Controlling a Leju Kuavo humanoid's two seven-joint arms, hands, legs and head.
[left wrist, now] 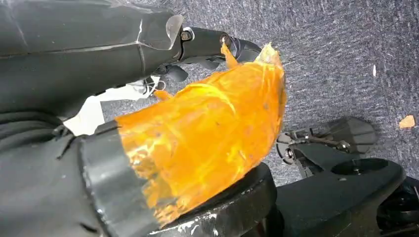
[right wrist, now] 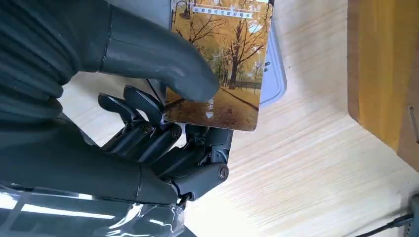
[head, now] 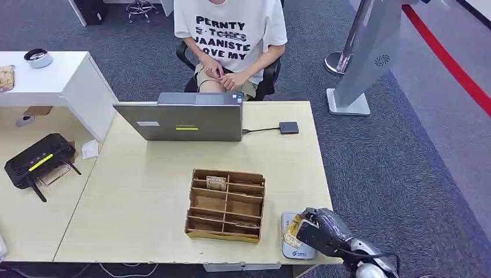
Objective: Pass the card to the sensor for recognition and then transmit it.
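My right hand (head: 324,231) is at the table's near right corner, pinching a card (head: 292,230) between thumb and fingers. In the right wrist view the card (right wrist: 232,59) bears a picture of autumn trees, with the thumb (right wrist: 163,59) pressed on its face. It hangs just over the grey-white sensor pad (head: 288,250), whose rounded edge (right wrist: 275,74) shows behind the card; whether they touch I cannot tell. My left hand (left wrist: 188,98), partly wrapped in orange tape, hangs over the carpet with nothing in it.
A wooden divided box (head: 226,205) stands just left of the sensor pad, its side (right wrist: 380,74) close to the card. Across the table (head: 145,191) a person (head: 231,35) sits behind a laptop (head: 185,119). A small black hub (head: 289,127) lies beside the laptop, a black remote controller far left.
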